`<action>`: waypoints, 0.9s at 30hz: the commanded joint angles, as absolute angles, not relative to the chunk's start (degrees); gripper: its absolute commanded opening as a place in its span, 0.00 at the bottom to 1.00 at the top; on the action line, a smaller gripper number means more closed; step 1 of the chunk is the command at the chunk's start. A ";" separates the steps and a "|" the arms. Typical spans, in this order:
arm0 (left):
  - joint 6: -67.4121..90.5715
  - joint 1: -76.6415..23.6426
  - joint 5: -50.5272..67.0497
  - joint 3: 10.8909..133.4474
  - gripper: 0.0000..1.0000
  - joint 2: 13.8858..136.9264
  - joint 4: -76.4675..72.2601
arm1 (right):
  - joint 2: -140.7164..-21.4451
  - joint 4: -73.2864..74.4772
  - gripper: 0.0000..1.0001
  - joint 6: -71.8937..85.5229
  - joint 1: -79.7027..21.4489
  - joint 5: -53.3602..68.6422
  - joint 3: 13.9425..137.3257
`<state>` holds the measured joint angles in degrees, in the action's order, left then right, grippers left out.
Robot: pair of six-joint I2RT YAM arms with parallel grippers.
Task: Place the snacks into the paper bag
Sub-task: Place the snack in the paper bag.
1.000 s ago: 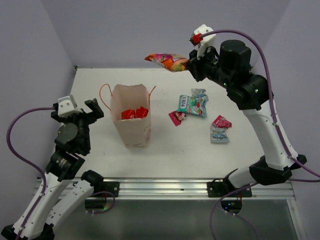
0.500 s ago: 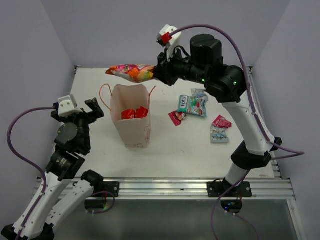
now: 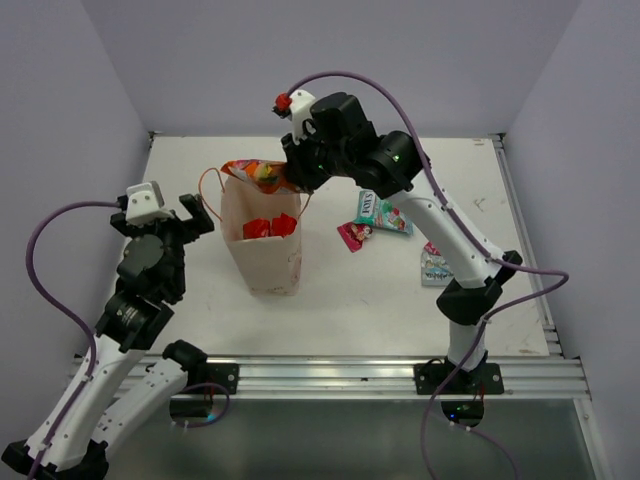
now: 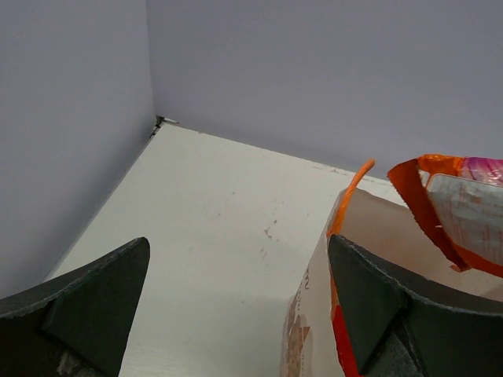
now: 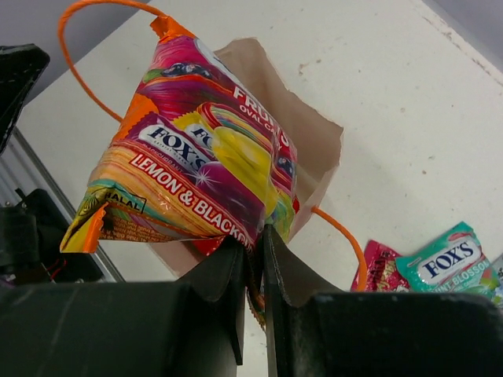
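The right gripper point(image 5: 253, 250), clamped on one end of the multicoloured Fox's packet point(image 5: 196, 173), holds it lengthwise leftward just over the open mouth of the paper bag point(image 3: 265, 250) standing left of the worktop's middle, while the left gripper point(image 4: 236, 271) hangs wide open beside the bag.
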<state>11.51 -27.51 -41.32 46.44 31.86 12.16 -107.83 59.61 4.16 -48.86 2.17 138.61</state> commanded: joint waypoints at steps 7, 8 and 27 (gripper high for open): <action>19.15 -27.33 -32.36 64.15 1.00 47.45 32.24 | -111.97 63.10 0.00 8.35 -49.66 -1.58 141.33; 19.77 -27.33 -31.39 65.20 0.99 48.85 33.21 | -111.89 63.28 0.00 8.35 -49.75 -1.58 140.72; 24.70 -27.33 -28.30 66.27 0.81 58.36 41.40 | -114.51 58.27 0.00 -7.29 -50.98 -8.08 137.02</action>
